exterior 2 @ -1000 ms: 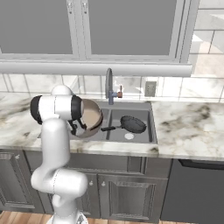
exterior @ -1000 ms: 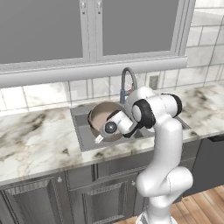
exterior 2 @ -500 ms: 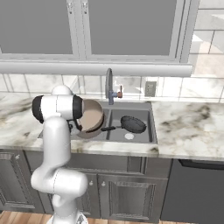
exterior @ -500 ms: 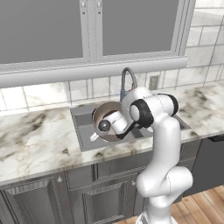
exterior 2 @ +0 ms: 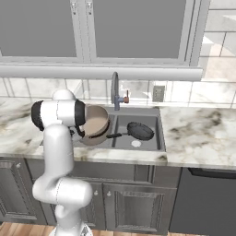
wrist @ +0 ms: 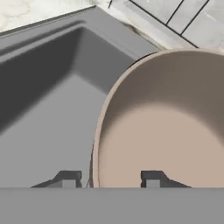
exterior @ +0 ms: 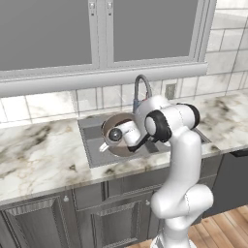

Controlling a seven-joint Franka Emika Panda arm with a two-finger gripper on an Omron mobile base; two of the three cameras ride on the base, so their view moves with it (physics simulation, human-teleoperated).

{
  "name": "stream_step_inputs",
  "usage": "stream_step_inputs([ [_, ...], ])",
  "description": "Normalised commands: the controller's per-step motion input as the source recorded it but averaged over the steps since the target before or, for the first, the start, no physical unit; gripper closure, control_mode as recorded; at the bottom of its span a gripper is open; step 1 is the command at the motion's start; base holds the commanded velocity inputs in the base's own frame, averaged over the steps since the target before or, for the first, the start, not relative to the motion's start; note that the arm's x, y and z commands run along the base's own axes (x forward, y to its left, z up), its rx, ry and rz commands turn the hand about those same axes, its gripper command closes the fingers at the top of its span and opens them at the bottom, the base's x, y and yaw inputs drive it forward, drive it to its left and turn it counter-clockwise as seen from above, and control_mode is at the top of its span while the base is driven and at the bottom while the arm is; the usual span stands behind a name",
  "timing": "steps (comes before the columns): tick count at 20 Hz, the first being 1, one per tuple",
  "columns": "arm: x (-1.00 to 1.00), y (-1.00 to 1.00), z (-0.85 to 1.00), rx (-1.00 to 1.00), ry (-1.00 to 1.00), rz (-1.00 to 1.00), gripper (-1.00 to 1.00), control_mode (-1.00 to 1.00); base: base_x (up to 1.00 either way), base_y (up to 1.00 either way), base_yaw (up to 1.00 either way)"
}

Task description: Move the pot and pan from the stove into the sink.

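Note:
The tan pot (wrist: 166, 127) leans tilted in the left basin of the grey sink (wrist: 43, 87), its pale inside facing the hand. My gripper (wrist: 109, 177) is open and straddles the pot's near rim, one fingertip (wrist: 68, 177) outside the wall and one inside, with gaps to both. From the base, the pot (exterior 2: 96, 125) sits just behind my hand (exterior: 115, 135). In the right basin lies the small dark pan (exterior 2: 139, 130), its long handle pointing left. The stove is out of view.
A dark gooseneck faucet (exterior 2: 114, 85) arches behind the sink's divider. Marble counter (exterior: 38, 155) runs on both sides of the sink (exterior 2: 152, 113), with a tiled wall and window frames behind. A dark appliance front (exterior 2: 207, 203) stands at the lower right.
The jaws are open around the pot's rim, which they have not gripped yet. The hand and pot have stayed at about the same height.

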Motion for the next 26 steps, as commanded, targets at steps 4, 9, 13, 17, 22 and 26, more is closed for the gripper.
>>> stream_step_inputs([
  [4,0.00,0.01,0.69,0.06,-0.02,-0.12,-1.00,-1.00,0.00,0.00,0.00],
  [9,-0.10,0.00,0.77,0.05,-0.03,-0.14,-1.00,-1.00,0.00,0.00,0.00],
  [13,-0.34,0.01,0.81,0.05,-0.07,-0.14,-1.00,-1.00,0.00,0.00,0.00],
  [17,-0.47,0.02,0.82,0.06,-0.10,-0.13,-1.00,-1.00,0.00,0.00,0.00],
  [22,-0.65,0.01,0.68,0.03,-0.16,-0.10,-1.00,-1.00,0.00,0.00,0.00],
  [26,-0.98,0.00,0.41,0.02,-0.20,-0.06,-1.00,-1.00,0.00,0.00,0.00],
])
